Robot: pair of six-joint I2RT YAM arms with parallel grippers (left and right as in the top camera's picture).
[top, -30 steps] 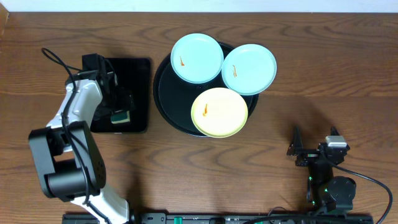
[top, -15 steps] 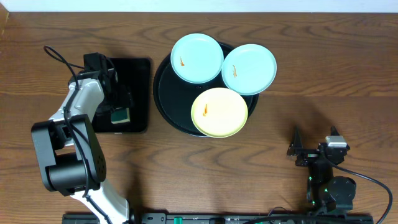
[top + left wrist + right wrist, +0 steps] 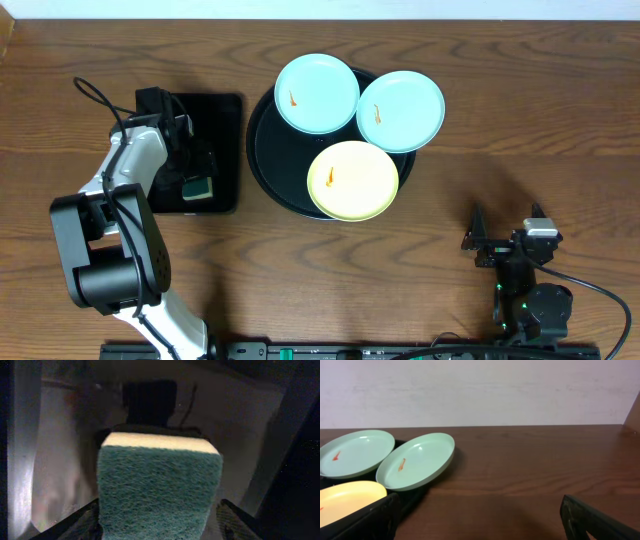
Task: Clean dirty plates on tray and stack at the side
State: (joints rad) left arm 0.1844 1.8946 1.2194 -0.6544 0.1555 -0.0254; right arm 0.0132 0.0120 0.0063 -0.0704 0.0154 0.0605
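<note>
With the right pincer [image 3: 477, 510] spread above the near bench [image 3: 400, 290], the left pincer [image 3: 159, 510] straddles the sponge [image 3: 160, 475], whether pinching it I cannot tell, and should squeeze squarely before lifting toward the smeared plates [image 3: 352, 180] on the tray [image 3: 260, 155] beyond.

A turquoise plate [image 3: 355, 452] and a second turquoise plate [image 3: 417, 460] are sitting side by side at the far side of the tray, each showing an orange smear. A yellow plate [image 3: 347, 500] is lying just before them on the black tray [image 3: 412, 497]. The right gripper [image 3: 480, 510] is holding its fingers wide apart above the wooden table [image 3: 530, 470].
</note>
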